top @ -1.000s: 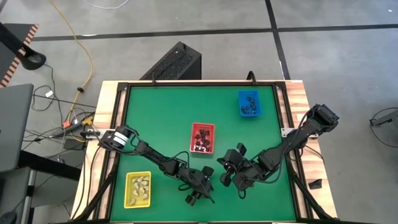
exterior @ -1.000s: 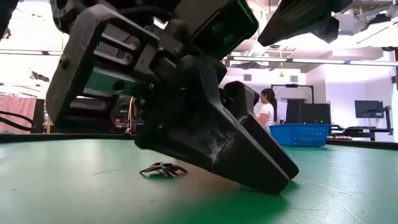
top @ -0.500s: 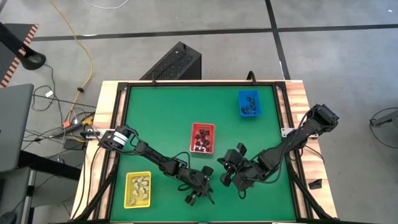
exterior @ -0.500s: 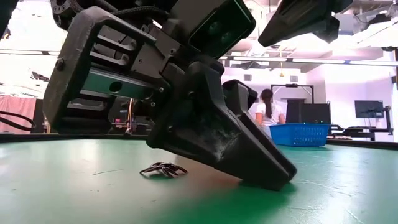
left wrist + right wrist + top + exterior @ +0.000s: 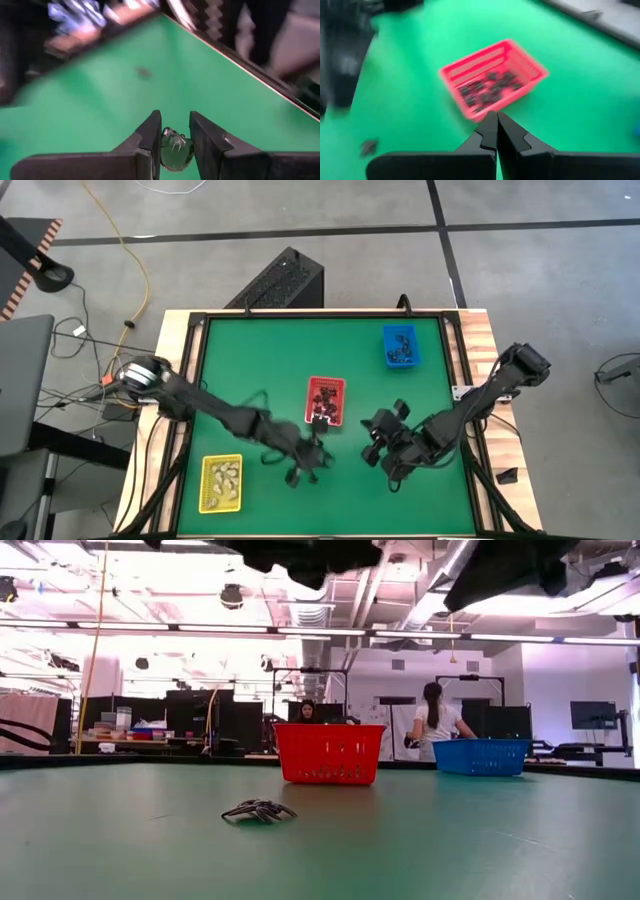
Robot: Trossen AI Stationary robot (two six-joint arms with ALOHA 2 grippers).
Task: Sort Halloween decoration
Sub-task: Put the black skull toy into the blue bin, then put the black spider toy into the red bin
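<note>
one decoration – left gripper

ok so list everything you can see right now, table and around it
red tray: one, red, mid table, dark pieces inside
blue tray: one, blue, far right of table, dark pieces inside
yellow tray: one, yellow, near left corner, cream pieces inside
black spider piece: one, black, loose on the green mat
small pale piece: one, between the left gripper's fingers
people: two, in the room behind
left gripper: shut on the small pale piece, near the red tray
right gripper: shut, empty, right of it
</note>
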